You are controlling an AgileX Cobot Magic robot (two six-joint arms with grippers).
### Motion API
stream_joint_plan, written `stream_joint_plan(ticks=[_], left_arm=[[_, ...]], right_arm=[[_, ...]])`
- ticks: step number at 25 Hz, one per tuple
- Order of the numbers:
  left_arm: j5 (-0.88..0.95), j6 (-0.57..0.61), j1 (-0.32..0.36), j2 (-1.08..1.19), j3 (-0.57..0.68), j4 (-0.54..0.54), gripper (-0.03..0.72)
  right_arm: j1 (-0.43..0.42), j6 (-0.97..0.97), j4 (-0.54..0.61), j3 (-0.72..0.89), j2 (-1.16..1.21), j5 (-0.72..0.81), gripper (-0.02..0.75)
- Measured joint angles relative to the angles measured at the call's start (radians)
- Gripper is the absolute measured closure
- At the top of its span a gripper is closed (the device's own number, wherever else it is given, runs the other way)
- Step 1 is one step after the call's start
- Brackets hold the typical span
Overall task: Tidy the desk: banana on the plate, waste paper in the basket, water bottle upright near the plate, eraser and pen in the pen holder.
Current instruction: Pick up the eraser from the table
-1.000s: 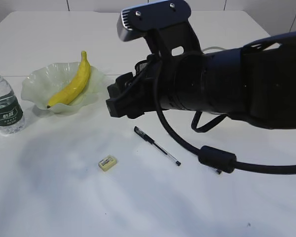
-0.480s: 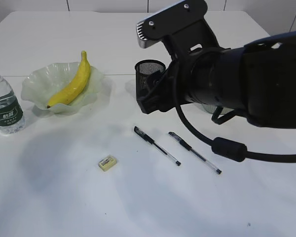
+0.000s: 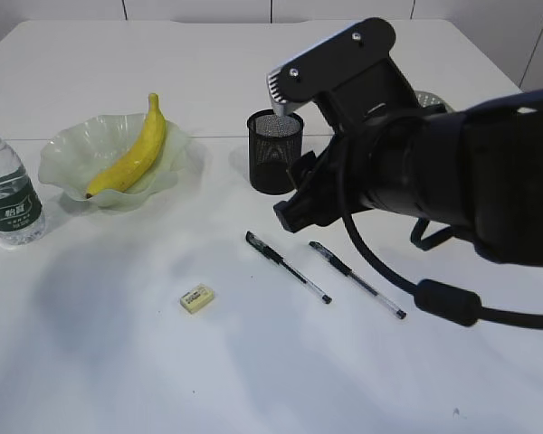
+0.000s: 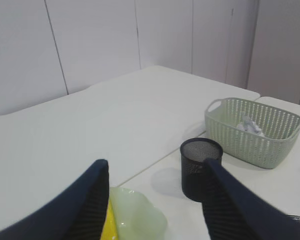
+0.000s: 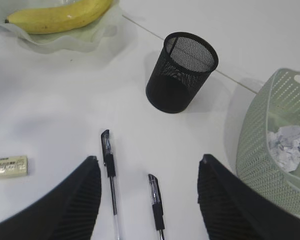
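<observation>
Two pens (image 3: 287, 266) diagonal (tips lower-right)

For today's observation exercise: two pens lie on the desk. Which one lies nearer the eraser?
The left pen, next to the eraser. The other pen lies parallel on its far side, toward the basket.

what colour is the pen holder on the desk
Black, with a fine wire-mesh pattern. The pen holder shows best in the right wrist view.

Even, bright lighting is falling throughout; soft shadows are lying on the worktop (image 3: 118, 362); wrist views are showing slight softness.
</observation>
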Motion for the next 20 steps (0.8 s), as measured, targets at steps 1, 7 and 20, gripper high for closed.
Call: stream_joint_plan(ticks=[1,7,20], left_arm=[[0.017,-0.004,0.0,0.0,0.0,0.0,0.284],[0.055,-0.01,0.0,0.0,0.0,-0.008,0.342],[0.444,-0.012,-0.001,0.0,0.0,-0.301,0.393]], right_arm=[[0.004,0.0,0.0,0.016,-0.007,0.002,0.276],[0.023,0.018,0.002,0.053,-0.055,0.072,0.276],[0.023,0.047,-0.002,0.057,-0.067,0.195,0.276]])
